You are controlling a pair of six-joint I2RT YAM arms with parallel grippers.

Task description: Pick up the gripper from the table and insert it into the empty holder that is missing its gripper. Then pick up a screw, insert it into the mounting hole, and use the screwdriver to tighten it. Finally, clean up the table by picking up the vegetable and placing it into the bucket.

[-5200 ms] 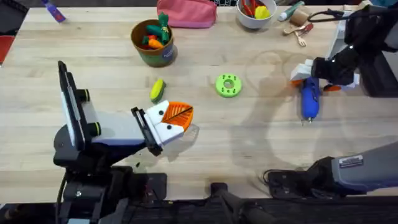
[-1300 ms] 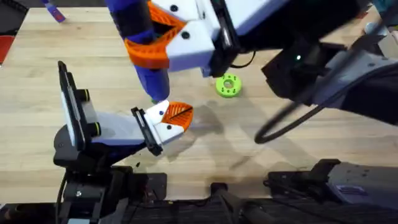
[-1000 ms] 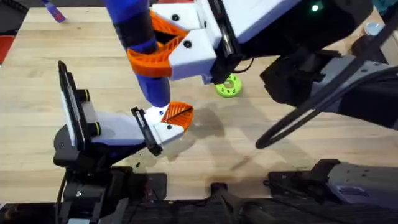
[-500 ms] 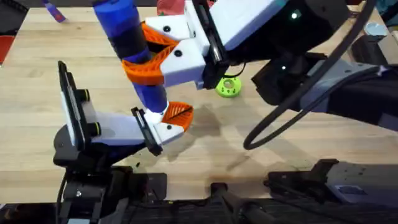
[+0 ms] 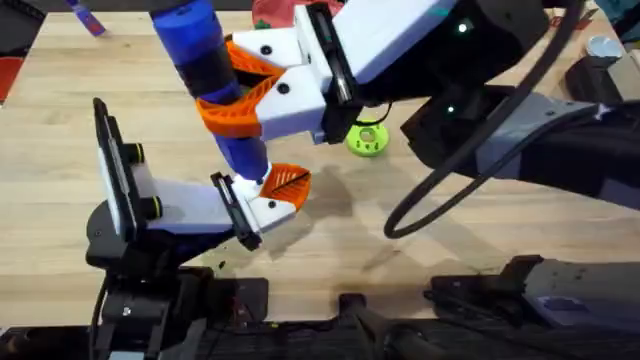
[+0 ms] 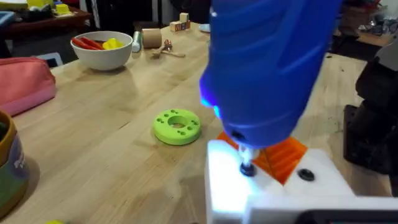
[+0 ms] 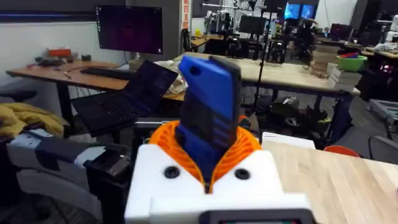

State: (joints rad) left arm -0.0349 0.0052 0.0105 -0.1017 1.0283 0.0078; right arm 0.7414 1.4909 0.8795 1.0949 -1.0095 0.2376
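Observation:
My right gripper [image 5: 236, 88] reaches across the table, shut on the blue screwdriver [image 5: 205, 70], which it holds upright. In the right wrist view the screwdriver [image 7: 208, 118] sits between the orange pads. Its metal bit [image 6: 247, 167] presses into a mounting hole of the white holder [image 6: 227, 186] on my left gripper [image 5: 283, 193]. The orange gripper [image 6: 283, 155] sits in that holder. My left gripper's fingers are together, empty. The screw is hidden under the bit. An edge of the bucket [image 6: 7, 168] and a sliver of the yellow vegetable [image 6: 53, 221] show in the left wrist view.
A green disc [image 5: 367, 138] lies on the table just right of the screwdriver. In the left wrist view, a white bowl [image 6: 106, 50] with toy food and a pink pouch [image 6: 22, 81] stand at the far side. A small purple marker [image 5: 85, 18] lies far left.
The right arm lifted the screwdriver from the table's right side and carried it over the left gripper. Over the last second it stayed almost in place, bit still on the holder.

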